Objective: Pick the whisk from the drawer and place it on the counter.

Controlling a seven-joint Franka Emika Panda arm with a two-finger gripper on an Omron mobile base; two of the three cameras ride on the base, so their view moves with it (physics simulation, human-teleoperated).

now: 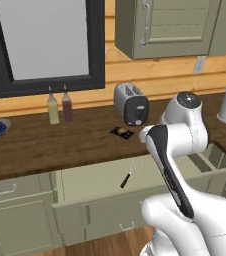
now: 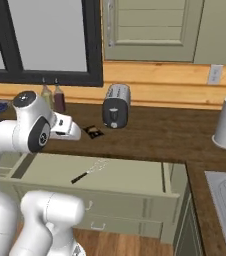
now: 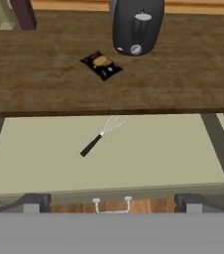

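Drawer [image 3: 29, 163] open, whisk [image 3: 100, 136] flat inside, head toward 1 o'clock, untouched. Gripper [image 3: 112, 202] hovers above, spread wide, empty. Grasp, lift and placing on tabletop [image 3: 183, 84] all remain.

No readable text, label or number anywhere; the packet's [image 3: 102, 65] print is illegible.

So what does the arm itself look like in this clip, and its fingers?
A glossy white arm of rounded, bulbous segments, with dark grey caps at the joints and a black strip along one link. No cables show. In the hand view the fingers are small, dark grey and blocky.
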